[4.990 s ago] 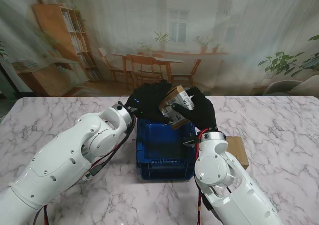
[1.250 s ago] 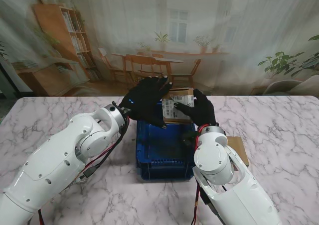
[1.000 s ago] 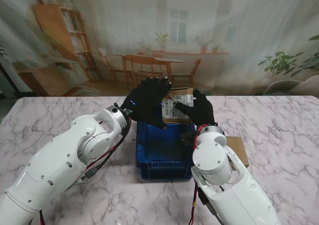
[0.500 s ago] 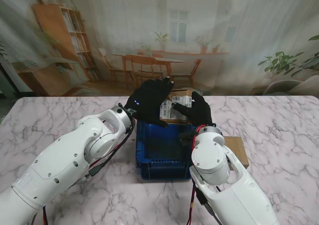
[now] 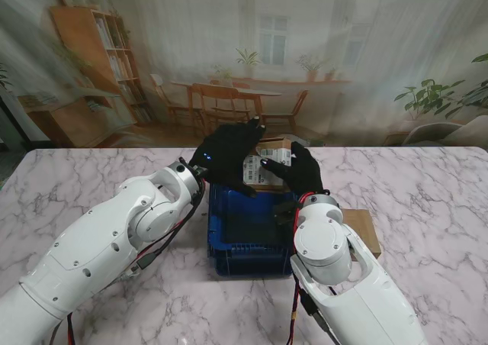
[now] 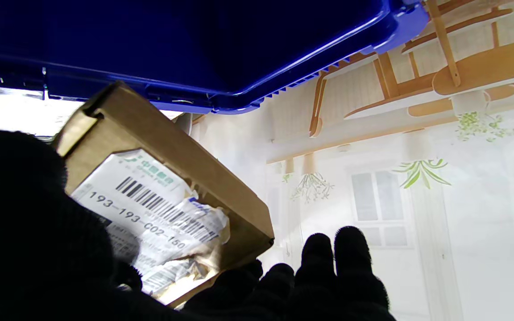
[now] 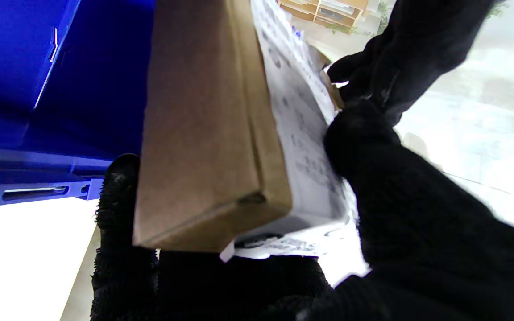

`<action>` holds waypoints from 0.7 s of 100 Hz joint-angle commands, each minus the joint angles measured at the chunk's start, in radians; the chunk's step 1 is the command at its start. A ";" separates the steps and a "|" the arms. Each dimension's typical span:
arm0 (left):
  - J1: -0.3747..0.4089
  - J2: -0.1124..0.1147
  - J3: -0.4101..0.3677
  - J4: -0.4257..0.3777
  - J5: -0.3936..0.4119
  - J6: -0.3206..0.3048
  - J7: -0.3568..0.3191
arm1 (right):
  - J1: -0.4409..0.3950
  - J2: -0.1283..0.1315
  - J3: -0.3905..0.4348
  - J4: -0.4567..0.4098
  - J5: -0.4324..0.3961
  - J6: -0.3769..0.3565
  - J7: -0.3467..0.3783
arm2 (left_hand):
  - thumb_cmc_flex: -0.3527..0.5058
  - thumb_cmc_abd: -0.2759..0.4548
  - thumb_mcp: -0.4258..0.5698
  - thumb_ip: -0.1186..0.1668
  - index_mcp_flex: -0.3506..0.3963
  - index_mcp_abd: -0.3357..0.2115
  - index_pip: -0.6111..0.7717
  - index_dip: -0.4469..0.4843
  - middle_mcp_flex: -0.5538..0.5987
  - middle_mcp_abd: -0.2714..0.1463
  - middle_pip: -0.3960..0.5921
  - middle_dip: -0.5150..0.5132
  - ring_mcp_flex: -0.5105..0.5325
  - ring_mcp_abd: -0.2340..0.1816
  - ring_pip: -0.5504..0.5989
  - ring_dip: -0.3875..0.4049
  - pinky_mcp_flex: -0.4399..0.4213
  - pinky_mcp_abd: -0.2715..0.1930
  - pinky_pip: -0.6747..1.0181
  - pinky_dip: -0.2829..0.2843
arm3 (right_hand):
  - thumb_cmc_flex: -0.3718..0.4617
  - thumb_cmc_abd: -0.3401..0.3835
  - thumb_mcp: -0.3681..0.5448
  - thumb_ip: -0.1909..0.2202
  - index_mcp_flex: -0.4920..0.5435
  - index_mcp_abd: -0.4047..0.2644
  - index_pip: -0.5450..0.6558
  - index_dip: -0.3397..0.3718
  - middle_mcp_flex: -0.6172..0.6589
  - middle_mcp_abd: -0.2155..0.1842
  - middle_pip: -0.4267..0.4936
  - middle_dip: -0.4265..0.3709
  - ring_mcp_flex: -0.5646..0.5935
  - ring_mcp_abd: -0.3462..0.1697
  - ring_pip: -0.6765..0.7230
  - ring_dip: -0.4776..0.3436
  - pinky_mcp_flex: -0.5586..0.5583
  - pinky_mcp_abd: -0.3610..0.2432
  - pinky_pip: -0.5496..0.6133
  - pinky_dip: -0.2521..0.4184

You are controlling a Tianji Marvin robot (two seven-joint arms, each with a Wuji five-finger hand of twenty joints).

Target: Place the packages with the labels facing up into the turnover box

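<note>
A small cardboard package [image 5: 268, 164] is held in the air over the far rim of a blue turnover box [image 5: 252, 234], which sits mid-table between the two white arms. Its white barcode label [image 6: 150, 214] faces the robot. The right hand [image 5: 299, 172], in a black glove, is closed on the package's right side, with fingers under it and the thumb on the label. The left hand [image 5: 229, 156] is spread against the left side, touching it with its fingers apart, not gripping. The box looks stiff and light, with firm edges that suit a hold. The label is wrinkled and glossy, probably slippery. A second brown package [image 5: 364, 230] lies on the table, right of the turnover box.
</note>
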State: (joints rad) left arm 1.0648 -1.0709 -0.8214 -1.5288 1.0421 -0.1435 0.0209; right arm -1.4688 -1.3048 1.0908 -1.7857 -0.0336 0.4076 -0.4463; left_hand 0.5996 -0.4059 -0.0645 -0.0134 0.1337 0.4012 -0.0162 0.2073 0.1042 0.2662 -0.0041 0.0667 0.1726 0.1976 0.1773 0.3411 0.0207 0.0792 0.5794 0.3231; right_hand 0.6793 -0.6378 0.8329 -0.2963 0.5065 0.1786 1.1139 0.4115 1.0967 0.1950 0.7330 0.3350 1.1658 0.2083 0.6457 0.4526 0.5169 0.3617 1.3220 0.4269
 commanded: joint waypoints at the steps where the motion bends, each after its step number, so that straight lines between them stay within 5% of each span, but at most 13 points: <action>1: -0.008 -0.008 0.014 0.007 0.005 0.003 -0.012 | -0.005 -0.012 -0.013 -0.021 0.013 0.002 0.009 | 0.004 0.036 0.046 0.008 0.001 -0.066 -0.017 -0.056 -0.033 -0.005 -0.031 -0.039 -0.028 0.020 -0.029 -0.021 0.001 0.002 -0.031 -0.003 | 0.156 0.125 0.156 0.065 0.032 -0.225 0.144 0.036 0.088 -0.138 0.143 0.032 0.030 -0.034 0.069 0.017 -0.009 0.000 -0.001 0.000; 13: -0.020 -0.004 0.027 0.012 0.032 -0.005 -0.007 | -0.008 -0.014 -0.013 -0.026 0.030 0.005 0.008 | 0.080 0.026 0.059 0.020 0.004 -0.063 -0.007 -0.061 -0.029 -0.008 -0.024 -0.023 -0.010 0.014 -0.008 -0.021 0.021 -0.006 -0.005 0.003 | 0.156 0.125 0.157 0.064 0.033 -0.221 0.143 0.035 0.090 -0.137 0.143 0.032 0.032 -0.032 0.072 0.017 -0.009 0.002 -0.002 0.000; 38: -0.034 -0.004 0.037 0.034 0.055 -0.039 0.037 | -0.014 -0.017 -0.010 -0.037 0.062 0.015 0.008 | 0.259 0.059 0.068 0.130 0.002 -0.071 0.016 0.059 -0.005 -0.050 0.024 0.183 0.055 -0.042 0.057 0.076 0.040 -0.051 0.094 0.044 | 0.157 0.121 0.162 0.064 0.041 -0.208 0.140 0.032 0.100 -0.134 0.143 0.031 0.052 -0.028 0.078 0.016 -0.001 0.010 -0.004 -0.001; 43: -0.032 -0.002 0.033 0.033 0.059 -0.045 0.035 | -0.014 -0.018 -0.009 -0.038 0.066 0.018 0.007 | 0.182 0.039 0.055 0.103 0.002 -0.063 0.000 0.049 -0.007 -0.048 0.010 0.188 0.049 -0.038 0.044 0.083 0.029 -0.046 0.089 0.046 | 0.157 0.121 0.163 0.064 0.042 -0.207 0.139 0.032 0.101 -0.134 0.145 0.032 0.056 -0.028 0.078 0.016 -0.001 0.010 -0.005 -0.001; 46: -0.029 0.000 0.029 0.030 0.064 -0.048 0.033 | -0.014 -0.018 -0.008 -0.038 0.066 0.019 0.005 | 0.120 0.031 0.057 0.056 0.005 -0.059 -0.020 -0.063 -0.009 -0.043 -0.001 0.142 0.043 -0.032 0.029 0.082 0.025 -0.045 0.073 0.044 | 0.156 0.121 0.163 0.064 0.042 -0.207 0.139 0.032 0.101 -0.135 0.145 0.032 0.057 -0.029 0.078 0.015 0.001 0.013 -0.006 -0.002; 54: -0.019 0.003 0.012 0.021 0.077 -0.055 0.036 | -0.014 -0.021 -0.003 -0.039 0.068 0.022 -0.004 | 0.030 0.025 0.047 0.012 0.004 -0.069 -0.033 -0.197 -0.023 -0.043 -0.031 0.023 0.010 -0.016 -0.010 0.042 0.010 -0.032 0.037 0.028 | 0.156 0.120 0.164 0.064 0.042 -0.204 0.139 0.032 0.102 -0.135 0.145 0.032 0.060 -0.028 0.077 0.014 0.002 0.014 -0.008 -0.003; 70: -0.001 0.007 -0.018 0.000 0.088 -0.071 0.027 | -0.011 -0.026 -0.002 -0.039 0.075 0.028 -0.018 | -0.038 0.025 0.040 -0.007 0.002 -0.080 -0.039 -0.226 -0.034 -0.011 -0.036 -0.054 -0.040 0.014 -0.042 -0.029 -0.001 -0.008 -0.012 -0.003 | 0.156 0.121 0.165 0.063 0.041 -0.200 0.139 0.032 0.102 -0.136 0.143 0.029 0.064 -0.030 0.073 0.012 0.005 0.018 -0.011 -0.005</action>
State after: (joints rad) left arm 1.0598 -1.0664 -0.8405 -1.5164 1.1262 -0.2078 0.0684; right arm -1.4810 -1.3172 1.0957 -1.8086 0.0336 0.4305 -0.4615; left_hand 0.5838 -0.4278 -0.0889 -0.0145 0.1445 0.3447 -0.0368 -0.0001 0.1042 0.2367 -0.0243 0.0344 0.1740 0.1856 0.1650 0.3422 0.0368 0.0660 0.6065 0.3461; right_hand 0.6875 -0.6388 0.8329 -0.2963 0.4980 0.1786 1.1313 0.4122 1.0754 0.2192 0.7326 0.3341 1.1379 0.2337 0.6340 0.4474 0.5117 0.3718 1.3121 0.4269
